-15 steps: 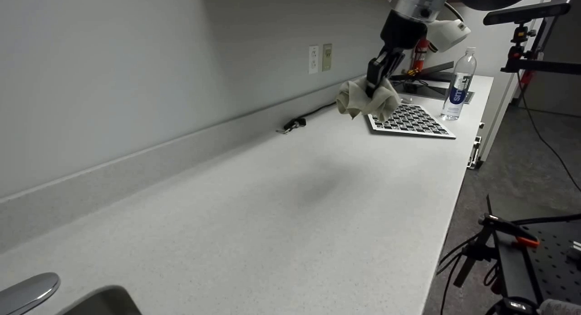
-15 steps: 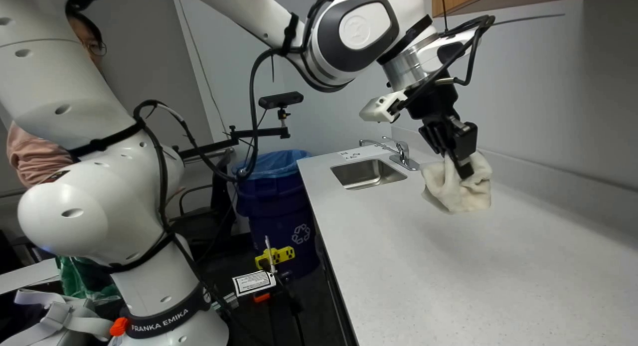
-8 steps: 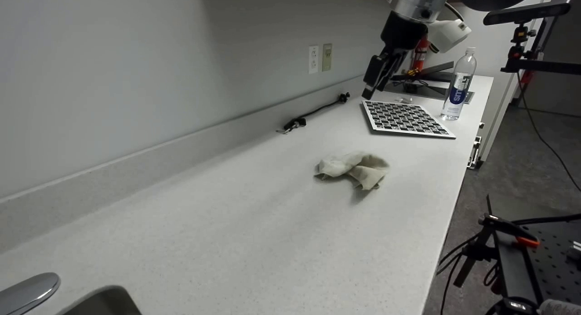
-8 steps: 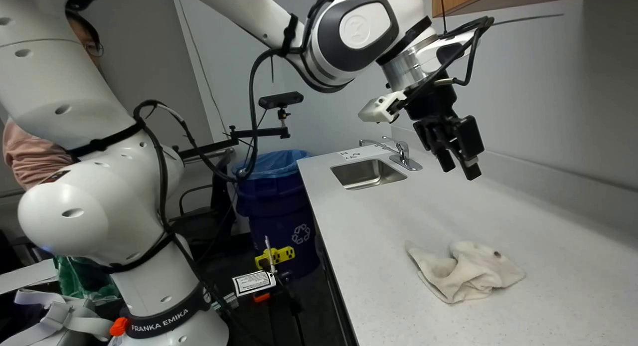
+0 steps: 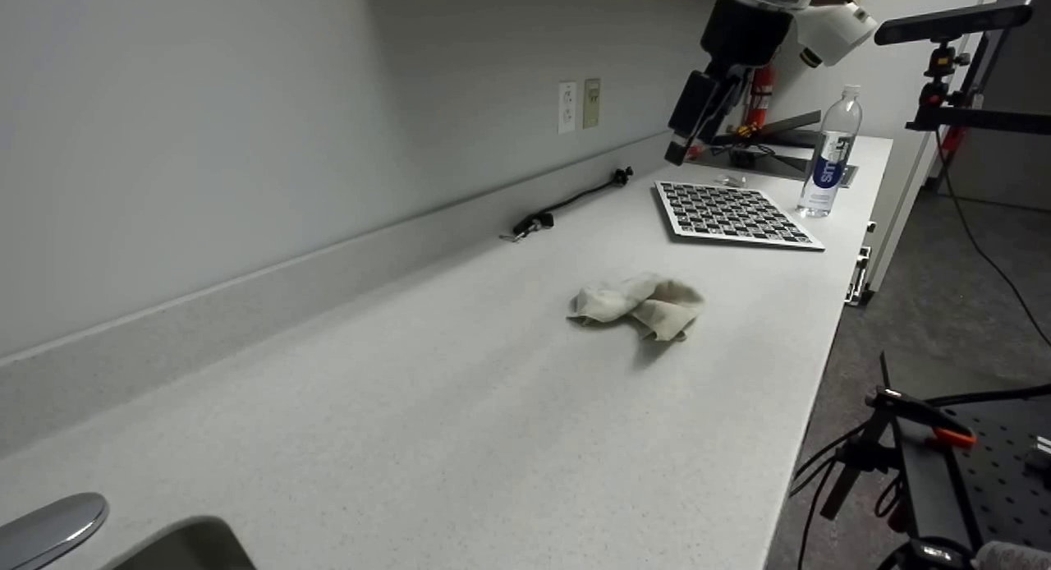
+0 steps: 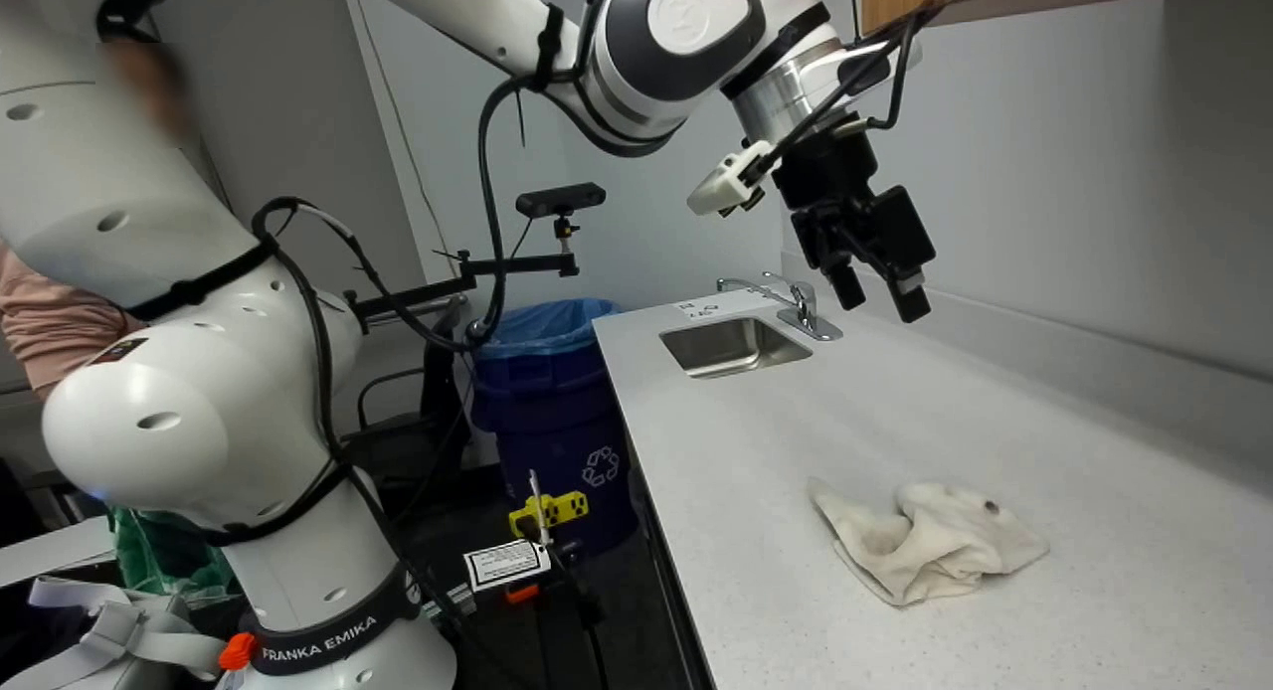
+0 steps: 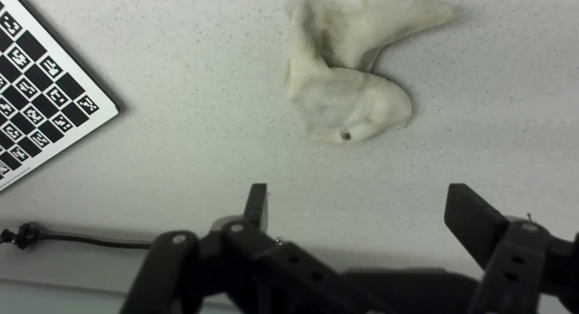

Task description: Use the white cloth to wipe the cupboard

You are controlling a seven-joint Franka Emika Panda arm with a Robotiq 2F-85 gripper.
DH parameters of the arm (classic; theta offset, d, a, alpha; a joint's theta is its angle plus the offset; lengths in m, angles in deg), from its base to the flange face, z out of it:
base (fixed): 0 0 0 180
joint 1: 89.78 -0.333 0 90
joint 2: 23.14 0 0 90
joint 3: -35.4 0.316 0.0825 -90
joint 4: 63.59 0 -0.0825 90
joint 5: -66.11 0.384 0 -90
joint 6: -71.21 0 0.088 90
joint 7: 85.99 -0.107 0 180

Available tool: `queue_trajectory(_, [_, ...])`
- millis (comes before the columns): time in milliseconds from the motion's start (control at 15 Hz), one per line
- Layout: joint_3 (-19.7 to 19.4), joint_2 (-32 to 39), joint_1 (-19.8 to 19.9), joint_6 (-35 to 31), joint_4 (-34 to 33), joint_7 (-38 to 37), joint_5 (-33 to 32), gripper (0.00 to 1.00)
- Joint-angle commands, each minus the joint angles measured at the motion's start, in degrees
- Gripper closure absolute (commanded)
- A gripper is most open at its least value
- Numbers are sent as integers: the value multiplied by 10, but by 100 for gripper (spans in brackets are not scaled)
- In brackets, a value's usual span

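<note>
Hovering above the pale speckled tabletop [image 6: 756,531], the black two-finger end effector [image 7: 358,187] holds nothing, its jaws spread wide. The crumpled off-white cloth [image 7: 334,88] lies lower, on the tabletop. In the wrist view it sits beyond the jaws, roughly centred left to right, away from the light-grey backsplash [image 6: 1094,377]. Grasping it likely requires descent and that offset.

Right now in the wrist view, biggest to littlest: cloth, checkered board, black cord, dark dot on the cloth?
By area:
Cloth and checkered board: too alike to rank; the board's cut off.
Black cord, partly hidden.
Dark dot.
</note>
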Motion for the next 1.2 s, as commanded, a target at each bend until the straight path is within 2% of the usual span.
queue_trajectory(0, [-7,-63,-22,43,13,7,1,0])
queue_trajectory(200, [-10,-100,-39,59,21,17,19,0])
queue_trajectory(667, [1,-175,-69,48,56,7,35,0])
queue_trajectory(800, [11,-195,-64,38,71,-10,29,0])
queue_trajectory(867, [8,-158,-60,44,46,-1,25,0])
queue_trajectory(1133, [13,-180,-60,44,61,-4,25,0])
